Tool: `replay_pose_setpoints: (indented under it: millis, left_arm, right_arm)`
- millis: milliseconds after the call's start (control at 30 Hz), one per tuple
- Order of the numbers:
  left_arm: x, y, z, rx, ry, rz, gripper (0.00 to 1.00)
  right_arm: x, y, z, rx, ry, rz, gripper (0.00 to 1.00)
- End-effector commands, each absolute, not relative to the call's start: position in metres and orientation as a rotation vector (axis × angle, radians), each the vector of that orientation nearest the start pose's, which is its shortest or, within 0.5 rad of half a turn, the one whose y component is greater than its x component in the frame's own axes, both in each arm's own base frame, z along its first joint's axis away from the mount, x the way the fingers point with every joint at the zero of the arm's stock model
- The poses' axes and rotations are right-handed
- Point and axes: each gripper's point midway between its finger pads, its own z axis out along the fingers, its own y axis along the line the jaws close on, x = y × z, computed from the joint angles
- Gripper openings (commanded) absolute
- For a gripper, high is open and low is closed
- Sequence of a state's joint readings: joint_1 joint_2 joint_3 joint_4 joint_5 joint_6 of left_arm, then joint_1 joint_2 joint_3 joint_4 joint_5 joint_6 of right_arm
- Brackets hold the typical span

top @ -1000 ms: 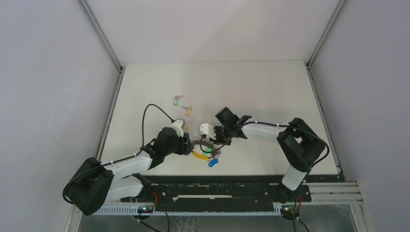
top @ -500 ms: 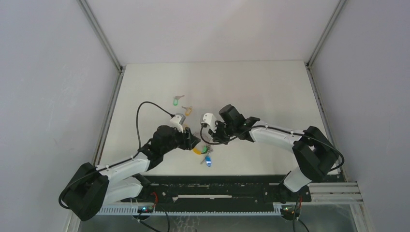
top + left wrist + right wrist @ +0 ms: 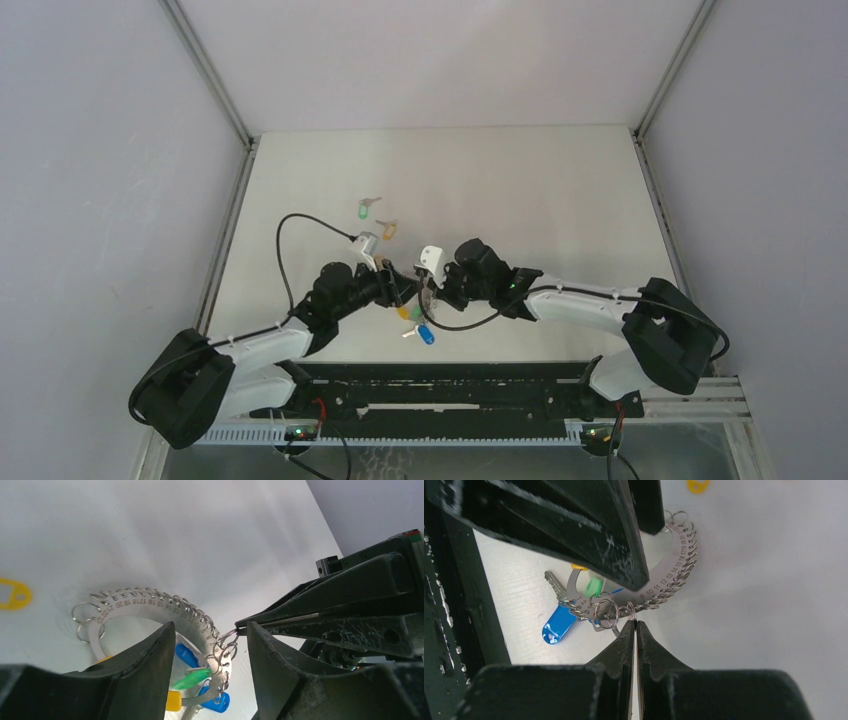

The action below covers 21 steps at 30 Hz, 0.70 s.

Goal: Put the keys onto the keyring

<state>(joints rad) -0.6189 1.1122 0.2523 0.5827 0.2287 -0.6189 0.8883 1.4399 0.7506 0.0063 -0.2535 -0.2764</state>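
Note:
The keyring (image 3: 150, 605) is a numbered silver arc hung with many small split rings; it carries blue (image 3: 215, 703), green (image 3: 192, 678) and yellow tags. It also shows in the right wrist view (image 3: 664, 582) and in the top view (image 3: 417, 314). My right gripper (image 3: 633, 625) is shut on one small split ring at the arc's edge. My left gripper (image 3: 210, 647) is open, its fingers (image 3: 145, 675) astride the arc. A green-tagged key (image 3: 366, 210) and an orange-tagged key (image 3: 388, 229) lie on the table further back. A yellow-orange tag (image 3: 14, 594) lies apart from the ring.
The white table (image 3: 560, 200) is walled by grey panels left, right and behind. A black rail (image 3: 450, 385) runs along the near edge. The left arm's black cable (image 3: 290, 235) loops over the table's left part.
Both grippers have closed in on each other near the table's front middle. The right arm's elbow has moved further right and the keyring with its tags has shifted slightly left.

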Motion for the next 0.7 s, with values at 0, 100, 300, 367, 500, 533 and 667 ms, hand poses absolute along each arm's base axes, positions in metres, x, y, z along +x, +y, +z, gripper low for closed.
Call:
replay_pose_setpoints:
  millis: [0,100,300,367,500,533,667]
  left_arm:
    - [0.229,-0.251,0.113,0.169,1.933,-1.143,0.59]
    - [0.228,-0.251,0.106,0.153,1.959,-1.145,0.59]
    - [0.230,-0.240,0.089,0.099,2.024,-1.064,0.59]
    - [0.233,-0.235,0.085,0.103,2.037,-1.012,0.59]
    - [0.238,-0.222,0.077,0.114,2.075,-0.893,0.59]
    - [0.239,-0.219,0.076,0.120,2.080,-0.862,0.59]
    - [0.242,-0.204,0.075,0.130,2.086,-0.759,0.59]
  right_arm:
    - [0.238,0.324,0.107,-1.250,1.762,0.578,0.00]
    - [0.235,0.321,0.094,-1.272,1.806,0.580,0.00]
    - [0.219,0.307,0.060,-1.317,1.974,0.588,0.00]
    - [0.215,0.304,0.051,-1.328,2.022,0.584,0.00]
    - [0.210,0.301,0.040,-1.337,2.071,0.581,0.00]
    - [0.209,0.300,0.037,-1.339,2.082,0.578,0.00]
    - [0.210,0.295,0.028,-1.356,2.139,0.536,0.07]
